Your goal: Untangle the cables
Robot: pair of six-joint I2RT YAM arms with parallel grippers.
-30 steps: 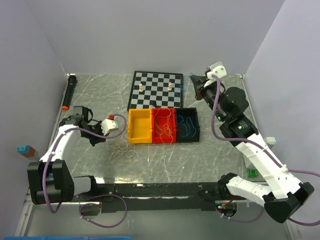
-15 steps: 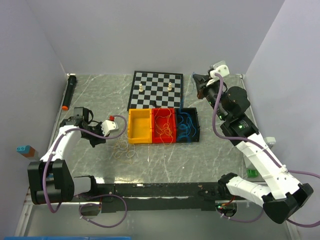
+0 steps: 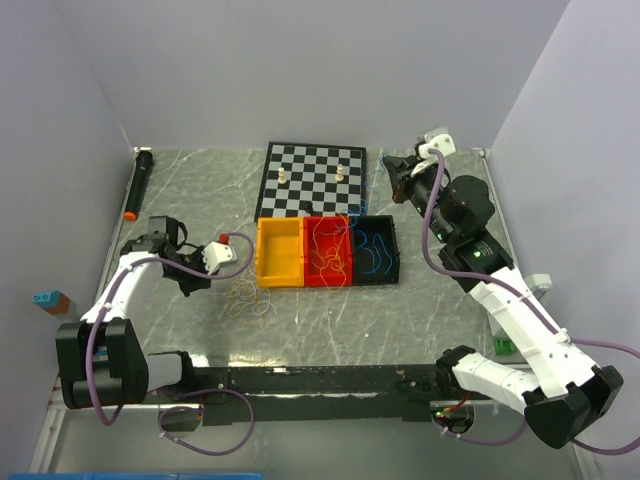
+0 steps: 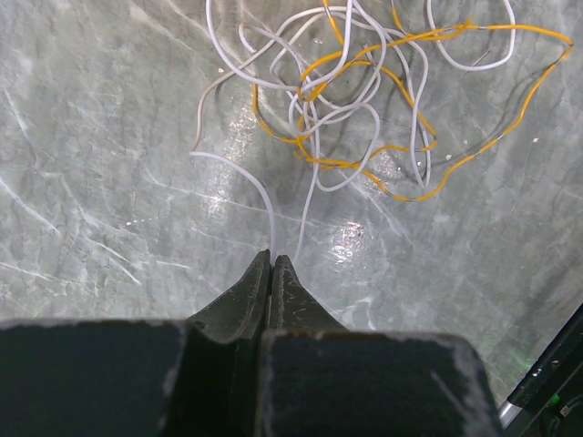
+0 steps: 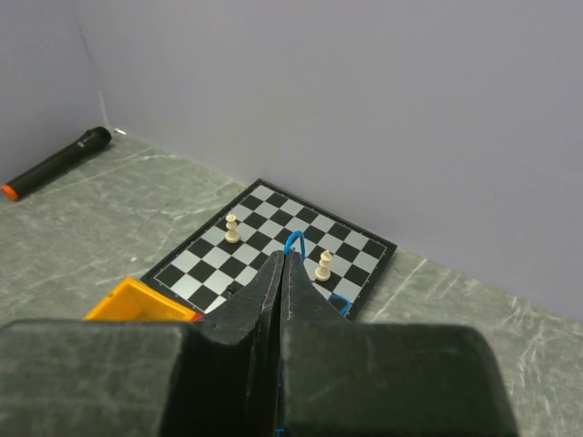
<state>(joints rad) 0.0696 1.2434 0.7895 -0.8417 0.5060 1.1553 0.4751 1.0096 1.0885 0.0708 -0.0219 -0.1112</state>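
Note:
A tangle of whitish and orange-yellow cables [image 4: 364,100] lies on the marble table, seen in the top view as a tangle [image 3: 250,297] left of the bins. My left gripper [image 4: 273,258] is low over the table, shut on a whitish cable [image 4: 246,177] that leads into that tangle; from above, the left gripper [image 3: 203,281] sits just left of it. My right gripper [image 5: 282,255] is raised over the chessboard's right edge, shut on a blue cable [image 5: 293,238] that loops out of its tips. From the right gripper [image 3: 395,168] blue cable [image 3: 374,250] trails into the black bin.
Three joined bins stand mid-table: yellow [image 3: 279,232], red [image 3: 345,228] holding orange-yellow cable, black [image 3: 396,252]. Behind them is a chessboard [image 3: 312,180] with two pale pawns [image 5: 231,228]. A black microphone [image 3: 137,185] lies far left, a small block [image 3: 50,299] at the left wall.
The right gripper has shifted slightly near the back right corner, and the blue cable in the bin has changed shape. The left arm has barely moved.

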